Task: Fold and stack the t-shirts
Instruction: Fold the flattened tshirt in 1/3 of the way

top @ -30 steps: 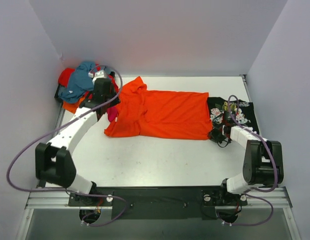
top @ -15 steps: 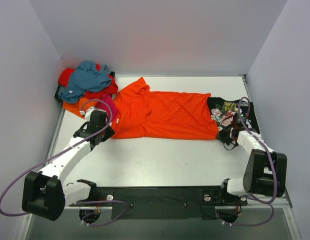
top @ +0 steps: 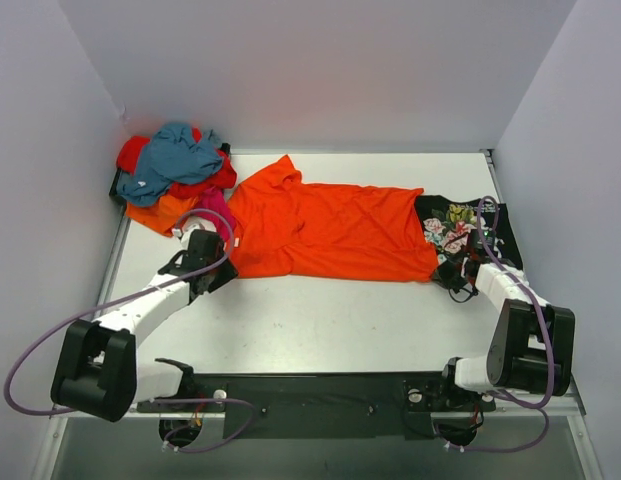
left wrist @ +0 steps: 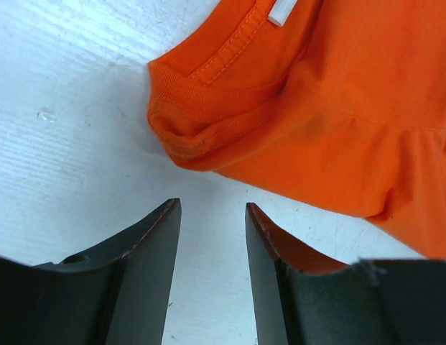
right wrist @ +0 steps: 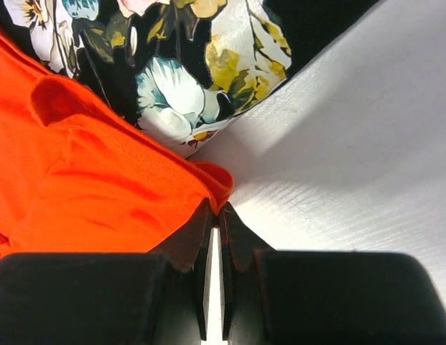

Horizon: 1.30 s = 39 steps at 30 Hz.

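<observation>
A bright orange t-shirt (top: pixel 330 230) lies spread across the middle of the table. My right gripper (top: pixel 445 275) is shut on its near right corner (right wrist: pixel 212 180), beside the black floral t-shirt (top: pixel 468 226), which also shows in the right wrist view (right wrist: pixel 172 65). My left gripper (top: pixel 218 272) is open and empty, just short of the orange shirt's collar corner (left wrist: pixel 187 129) on the bare table. A pile of teal, red, orange and magenta shirts (top: pixel 175 170) sits at the back left corner.
White walls (top: pixel 290 70) close in the table at back and sides. The white tabletop (top: pixel 320 320) stretches in front of the orange shirt to the black base rail (top: pixel 310 390).
My left arm swung from the pile down to the orange shirt's near left corner. My right gripper pulled the shirt's right corner a little to the right.
</observation>
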Each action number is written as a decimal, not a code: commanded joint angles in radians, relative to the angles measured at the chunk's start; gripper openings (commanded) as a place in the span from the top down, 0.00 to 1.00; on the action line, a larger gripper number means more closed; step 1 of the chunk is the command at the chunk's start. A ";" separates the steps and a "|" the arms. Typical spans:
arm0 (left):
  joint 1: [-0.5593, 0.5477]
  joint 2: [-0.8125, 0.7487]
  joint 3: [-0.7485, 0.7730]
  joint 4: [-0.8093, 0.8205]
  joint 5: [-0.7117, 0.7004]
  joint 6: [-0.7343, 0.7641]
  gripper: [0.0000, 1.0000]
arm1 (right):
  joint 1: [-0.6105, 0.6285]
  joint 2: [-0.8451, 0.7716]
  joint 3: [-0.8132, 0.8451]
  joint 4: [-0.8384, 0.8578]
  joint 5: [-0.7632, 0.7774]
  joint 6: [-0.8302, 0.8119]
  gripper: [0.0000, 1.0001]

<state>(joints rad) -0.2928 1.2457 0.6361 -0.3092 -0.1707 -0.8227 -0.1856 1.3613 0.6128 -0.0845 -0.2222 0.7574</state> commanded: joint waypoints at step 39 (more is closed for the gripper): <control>0.093 -0.182 -0.154 0.089 -0.043 0.016 0.50 | -0.003 -0.116 -0.053 -0.084 -0.057 -0.020 1.00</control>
<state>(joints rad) -0.2028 1.1118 0.5140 -0.2562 -0.2680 -0.8436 -0.1856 1.2732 0.5747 -0.1211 -0.2779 0.7540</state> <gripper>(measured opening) 0.480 0.007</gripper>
